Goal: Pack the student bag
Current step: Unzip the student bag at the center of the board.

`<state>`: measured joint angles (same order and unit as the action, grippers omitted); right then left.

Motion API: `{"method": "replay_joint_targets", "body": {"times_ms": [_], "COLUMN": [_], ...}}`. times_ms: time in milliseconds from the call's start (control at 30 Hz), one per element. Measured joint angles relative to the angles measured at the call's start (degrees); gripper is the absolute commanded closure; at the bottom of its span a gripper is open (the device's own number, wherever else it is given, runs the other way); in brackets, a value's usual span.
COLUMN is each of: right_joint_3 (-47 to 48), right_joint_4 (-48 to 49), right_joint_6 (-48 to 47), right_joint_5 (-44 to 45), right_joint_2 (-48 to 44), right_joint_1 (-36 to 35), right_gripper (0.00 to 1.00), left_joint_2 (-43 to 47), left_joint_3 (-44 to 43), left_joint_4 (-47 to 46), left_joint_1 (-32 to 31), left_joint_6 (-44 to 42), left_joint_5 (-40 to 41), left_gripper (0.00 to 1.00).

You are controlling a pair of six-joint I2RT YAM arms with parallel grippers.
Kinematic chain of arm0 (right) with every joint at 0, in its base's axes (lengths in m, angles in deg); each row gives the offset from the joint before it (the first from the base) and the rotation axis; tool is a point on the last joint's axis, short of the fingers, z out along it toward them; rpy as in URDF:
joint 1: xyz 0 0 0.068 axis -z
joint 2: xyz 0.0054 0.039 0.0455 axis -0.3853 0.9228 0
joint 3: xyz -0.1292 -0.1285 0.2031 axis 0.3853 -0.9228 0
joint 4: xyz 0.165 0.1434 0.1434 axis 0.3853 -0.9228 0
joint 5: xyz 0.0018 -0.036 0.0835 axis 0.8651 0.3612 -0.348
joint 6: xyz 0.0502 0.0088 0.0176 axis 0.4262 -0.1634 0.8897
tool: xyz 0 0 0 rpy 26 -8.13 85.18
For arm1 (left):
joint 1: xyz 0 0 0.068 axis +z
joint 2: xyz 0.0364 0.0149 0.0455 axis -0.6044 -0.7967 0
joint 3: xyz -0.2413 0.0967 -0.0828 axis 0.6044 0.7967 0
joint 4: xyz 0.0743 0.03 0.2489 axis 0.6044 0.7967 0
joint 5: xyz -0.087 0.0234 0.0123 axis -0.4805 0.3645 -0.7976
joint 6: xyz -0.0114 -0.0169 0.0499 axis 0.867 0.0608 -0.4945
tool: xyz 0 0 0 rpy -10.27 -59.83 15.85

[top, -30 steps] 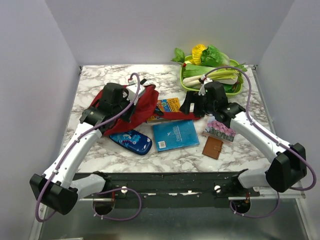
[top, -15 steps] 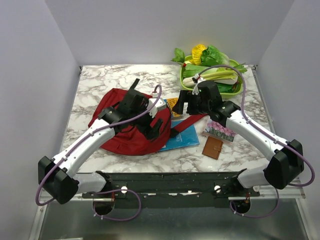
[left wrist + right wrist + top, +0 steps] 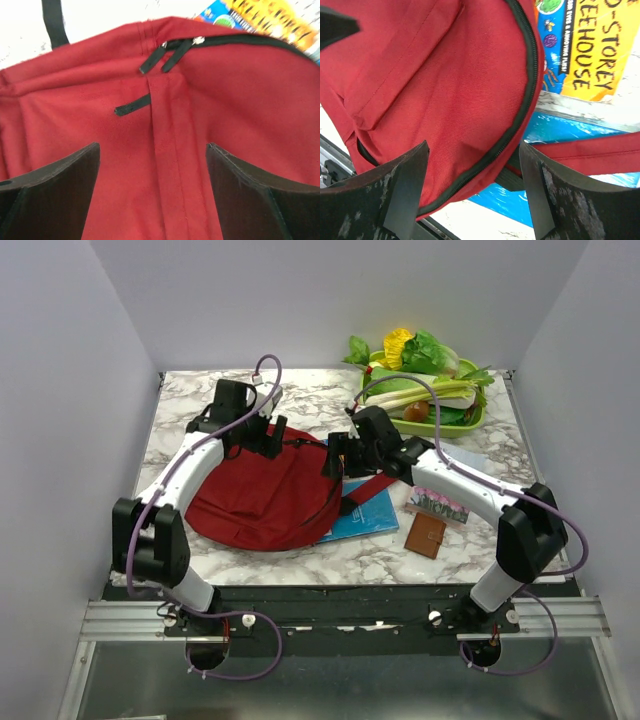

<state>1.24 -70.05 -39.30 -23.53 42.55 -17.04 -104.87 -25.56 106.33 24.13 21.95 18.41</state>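
the student bag [image 3: 265,498] lies flat on the left half of the table [image 3: 330,390], close to its near edge, and its main zip looks shut. packing seems barely begun, as far as shows: a blue book [image 3: 368,520] and an orange storybook [image 3: 585,50] poke out from under its right side, while a brown wallet [image 3: 425,535] and a flowered card [image 3: 440,502] lie nearer the right edge. the left gripper [image 3: 152,195] reaches over the bag's far rim and the right gripper [image 3: 470,190] over its right rim. both point down with fingers spread, grasping nothing.
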Motion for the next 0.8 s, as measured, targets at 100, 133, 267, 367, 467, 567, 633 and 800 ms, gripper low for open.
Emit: {"method": "replay_joint_targets", "body": {"times_ms": [100, 133, 267, 367, 467, 567, 633, 800], "right_joint_3": [0.72, 0.72, 0.31, -1.31, -3.21, -3.82, -3.82, -3.82], "right_joint_4": [-0.04, -0.26, -0.76, -0.7, -0.76, -0.83, -0.7, -0.7], "right_joint_6": [-0.17, -0.26, -0.81, -1.05, -1.09, -1.29, -1.42, -1.49], "right_joint_5": [0.48, 0.7, 2.34, 3.02, 3.39, 3.43, 3.43, 3.45], "right_joint_2": [2.29, 2.67, 2.93, 2.47, 2.12, 2.12, 2.1, 2.1], "right_joint_1": [-1.55, -1.92, -2.49, -2.51, -2.47, -2.58, -2.58, -2.58], "right_gripper": [0.38, 0.41, 0.51, 0.53, 0.53, 0.53, 0.53, 0.53], "left_joint_2": [-5.09, -6.23, -10.03, -10.86, -10.86, -11.02, -11.3, -12.09], "left_joint_3": [1.25, 1.33, 1.25, 1.25, 1.25, 1.25, 1.25, 1.29], "left_joint_4": [-1.64, -1.95, -4.96, -8.07, -10.84, -11.32, -11.04, -9.86], "left_joint_1": [0.37, 0.52, 2.01, 4.63, 6.64, 7.28, 7.26, 7.21], "left_joint_6": [-0.07, 0.26, 2.12, 3.13, 3.26, 2.16, 1.44, -0.44], "left_joint_5": [1.09, 1.38, 1.49, 1.51, 1.4, -0.31, -1.95, -6.1], "left_gripper": [0.28, 0.33, 0.66, 0.67, 0.65, 0.58, 0.52, 0.34]}}
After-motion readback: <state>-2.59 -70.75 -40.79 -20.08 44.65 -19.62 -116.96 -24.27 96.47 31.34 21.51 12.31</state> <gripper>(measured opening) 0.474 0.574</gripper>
